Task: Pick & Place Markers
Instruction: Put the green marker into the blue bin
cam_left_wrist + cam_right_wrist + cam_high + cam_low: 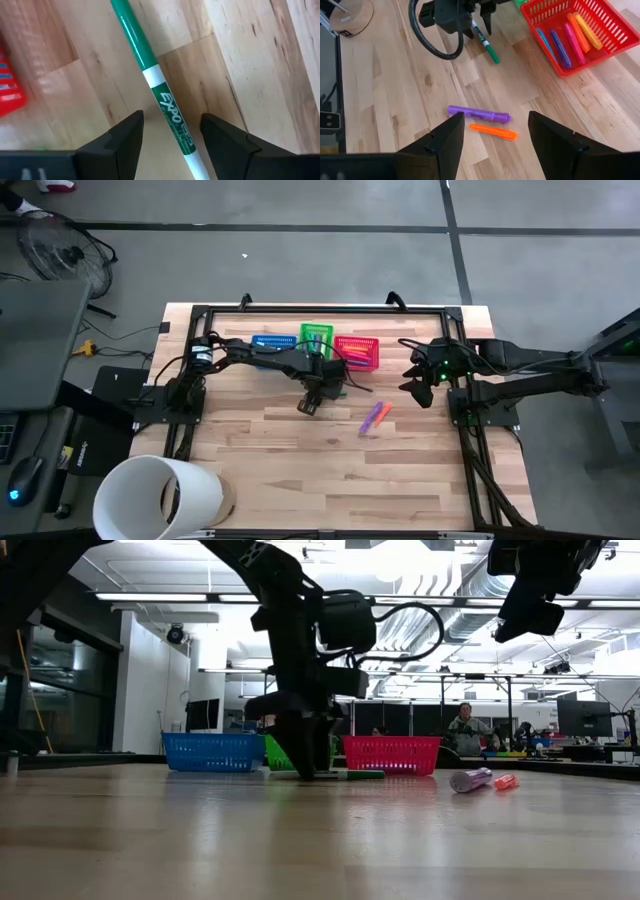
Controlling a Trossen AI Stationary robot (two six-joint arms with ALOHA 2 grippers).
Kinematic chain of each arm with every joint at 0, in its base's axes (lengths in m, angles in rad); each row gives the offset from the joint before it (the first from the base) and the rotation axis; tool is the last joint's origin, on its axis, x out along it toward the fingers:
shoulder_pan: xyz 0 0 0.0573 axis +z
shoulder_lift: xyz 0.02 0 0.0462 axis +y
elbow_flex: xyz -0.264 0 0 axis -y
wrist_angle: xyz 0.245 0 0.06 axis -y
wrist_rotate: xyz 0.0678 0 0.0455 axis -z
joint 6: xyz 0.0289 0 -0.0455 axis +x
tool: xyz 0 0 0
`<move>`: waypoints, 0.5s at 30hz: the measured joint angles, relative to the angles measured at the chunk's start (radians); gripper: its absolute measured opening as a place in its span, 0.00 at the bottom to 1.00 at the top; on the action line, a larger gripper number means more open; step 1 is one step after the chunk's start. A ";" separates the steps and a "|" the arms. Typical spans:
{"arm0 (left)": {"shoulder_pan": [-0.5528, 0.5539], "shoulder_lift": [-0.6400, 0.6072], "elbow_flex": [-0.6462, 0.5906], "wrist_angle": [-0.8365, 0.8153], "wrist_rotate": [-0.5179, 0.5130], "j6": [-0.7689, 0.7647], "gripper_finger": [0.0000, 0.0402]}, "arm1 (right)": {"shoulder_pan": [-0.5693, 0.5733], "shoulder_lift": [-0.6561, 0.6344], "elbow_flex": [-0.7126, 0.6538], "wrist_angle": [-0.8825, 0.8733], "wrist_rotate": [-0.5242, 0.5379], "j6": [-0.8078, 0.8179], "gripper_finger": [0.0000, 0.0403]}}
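Note:
A green-and-white marker (167,107) lies flat on the wooden table, in front of the baskets (487,45). My left gripper (172,131) points down over it, open. One finger stands on either side of the marker's white barrel, and neither touches it. A purple marker (479,114) and an orange marker (492,132) lie side by side on the table farther right. Several more markers (570,32) lie in the red basket (545,50). My right gripper (495,122) hangs open above the table's right side, with nothing between its fingers.
Blue (272,342), green (316,338) and red (357,352) baskets stand in a row at the table's far side. A large white cylinder (160,495) sits at the near left corner. A person (462,730) shows in the room beyond. Bare wood lies near the front edge.

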 joint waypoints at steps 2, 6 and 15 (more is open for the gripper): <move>-0.001 0.000 0.000 0.003 0.010 -0.025 0.49 | 0.000 0.000 0.000 0.000 0.001 0.000 0.52; 0.000 0.000 0.000 -0.003 0.048 -0.080 0.45 | 0.000 0.000 0.000 0.000 0.003 0.000 0.52; -0.019 0.000 0.000 -0.004 0.056 -0.184 0.27 | 0.000 0.000 0.000 0.001 0.004 0.000 0.52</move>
